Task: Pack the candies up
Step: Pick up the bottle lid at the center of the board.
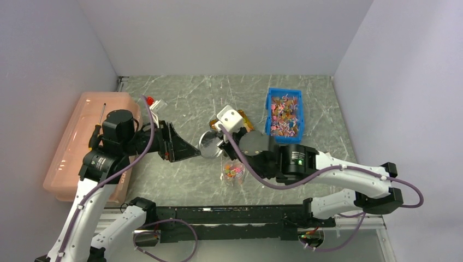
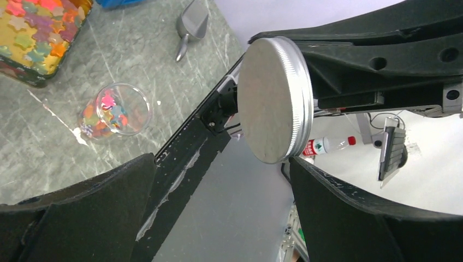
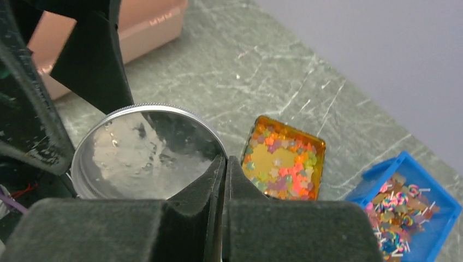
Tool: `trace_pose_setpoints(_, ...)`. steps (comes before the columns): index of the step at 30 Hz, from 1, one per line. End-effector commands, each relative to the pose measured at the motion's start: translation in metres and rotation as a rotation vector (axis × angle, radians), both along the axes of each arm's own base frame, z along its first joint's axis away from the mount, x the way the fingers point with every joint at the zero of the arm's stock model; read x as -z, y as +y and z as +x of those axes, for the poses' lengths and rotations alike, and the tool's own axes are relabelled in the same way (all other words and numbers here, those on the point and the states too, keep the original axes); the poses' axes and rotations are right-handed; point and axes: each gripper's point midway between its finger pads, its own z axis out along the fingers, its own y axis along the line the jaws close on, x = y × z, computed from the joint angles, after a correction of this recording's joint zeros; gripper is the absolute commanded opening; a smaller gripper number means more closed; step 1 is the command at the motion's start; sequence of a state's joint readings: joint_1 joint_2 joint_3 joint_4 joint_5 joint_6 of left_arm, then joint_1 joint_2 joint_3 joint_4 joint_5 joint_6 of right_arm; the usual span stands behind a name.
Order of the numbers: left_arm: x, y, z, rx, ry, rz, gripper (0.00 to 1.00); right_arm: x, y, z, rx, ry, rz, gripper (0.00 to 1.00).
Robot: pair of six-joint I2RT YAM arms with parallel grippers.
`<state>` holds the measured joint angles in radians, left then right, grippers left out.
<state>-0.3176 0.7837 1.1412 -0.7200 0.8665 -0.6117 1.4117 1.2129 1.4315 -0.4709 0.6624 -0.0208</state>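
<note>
My right gripper (image 1: 222, 144) (image 3: 225, 159) is shut on the rim of a round silver lid (image 1: 209, 143) (image 3: 147, 150) (image 2: 275, 98) and holds it on edge above the table. My left gripper (image 1: 185, 143) (image 2: 221, 164) stands open just left of the lid, its black fingers (image 2: 349, 213) apart and touching nothing. A small clear jar (image 1: 233, 172) (image 2: 116, 112) holding candies (image 2: 109, 103) stands on the table below the lid. More star-shaped candies (image 3: 295, 164) lie in an amber tray (image 3: 256, 131) (image 2: 38, 33). A metal scoop (image 2: 192, 24) lies past the jar.
A blue bin (image 1: 284, 114) (image 3: 407, 204) of lollipop-like sweets sits at the back right. A long pink tub (image 1: 82, 136) (image 3: 153, 27) lies along the left edge. A small red-capped item (image 1: 150, 102) sits behind the left arm. The table's black front rail (image 1: 229, 213) runs between the arm bases.
</note>
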Motion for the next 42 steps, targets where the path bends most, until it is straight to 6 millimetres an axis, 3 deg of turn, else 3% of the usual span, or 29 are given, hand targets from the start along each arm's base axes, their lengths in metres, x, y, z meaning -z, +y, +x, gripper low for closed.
trace_pose_setpoints(1,-0.013,0.005,0.003,-0.019,-0.116,0.018,0.99,0.011,0.009,-0.011,-0.042,0.117,-0.02,0.0)
trace_pose_setpoints(18,-0.009,0.006,-0.004,-0.001,-0.115,0.021,0.98,0.013,0.02,-0.008,-0.057,0.175,0.014,0.0)
trace_pose_setpoints(23,-0.008,0.003,-0.006,0.028,-0.11,0.004,0.82,0.013,0.028,-0.002,-0.039,0.199,0.014,0.0)
trace_pose_setpoints(32,-0.005,0.004,-0.01,0.045,-0.115,0.015,0.54,0.014,0.026,0.011,0.01,0.233,0.041,0.0)
trace_pose_setpoints(42,-0.002,0.004,-0.006,0.042,-0.116,0.03,0.38,0.012,0.021,0.007,-0.01,0.234,0.073,0.0)
